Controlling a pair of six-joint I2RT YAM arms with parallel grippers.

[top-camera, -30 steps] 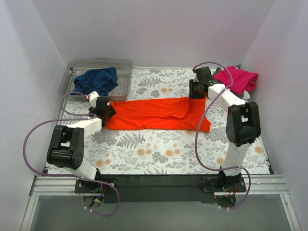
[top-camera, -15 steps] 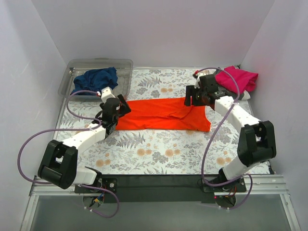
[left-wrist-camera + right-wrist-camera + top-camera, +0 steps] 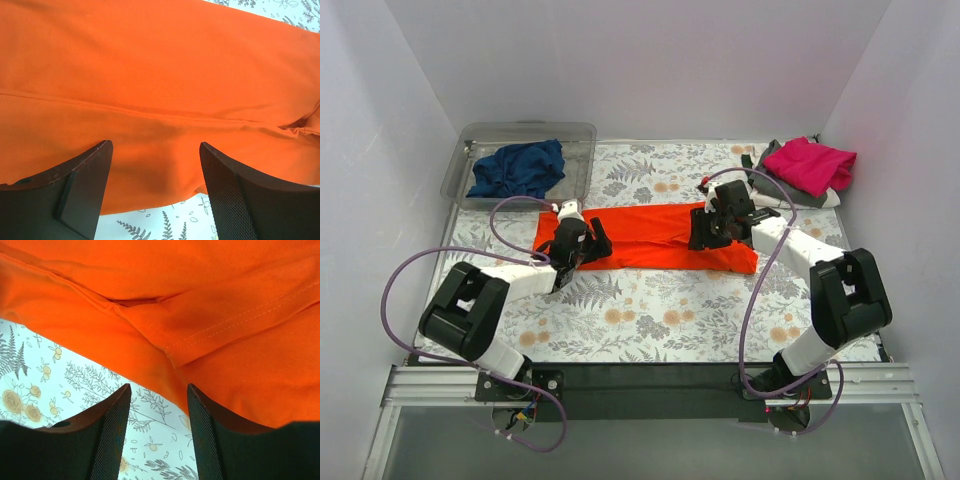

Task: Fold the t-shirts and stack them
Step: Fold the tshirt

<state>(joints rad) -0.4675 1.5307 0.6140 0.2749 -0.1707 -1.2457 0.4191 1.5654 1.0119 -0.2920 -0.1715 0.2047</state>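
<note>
An orange-red t-shirt (image 3: 650,235) lies on the table as a long folded strip. My left gripper (image 3: 582,245) hovers over its left part, open. In the left wrist view the left gripper (image 3: 155,145) straddles the shirt (image 3: 150,75) at its near edge, gripping nothing. My right gripper (image 3: 705,228) is over the shirt's right part, open. In the right wrist view the right gripper (image 3: 159,387) has the hem of the shirt (image 3: 225,300) between its fingers, not pinched. A navy t-shirt (image 3: 517,168) lies crumpled in the tub. A magenta t-shirt (image 3: 808,165) rests on grey cloth (image 3: 756,160) at the back right.
The clear plastic tub (image 3: 575,135) stands at the back left corner. The floral tablecloth (image 3: 650,310) covers the table between the shirt and the arm bases. White walls close in the left, back and right sides.
Both grippers have left the shirt's ends, opened, and moved inward over the orange-red strip. The left went right, the right went left and nearer.
</note>
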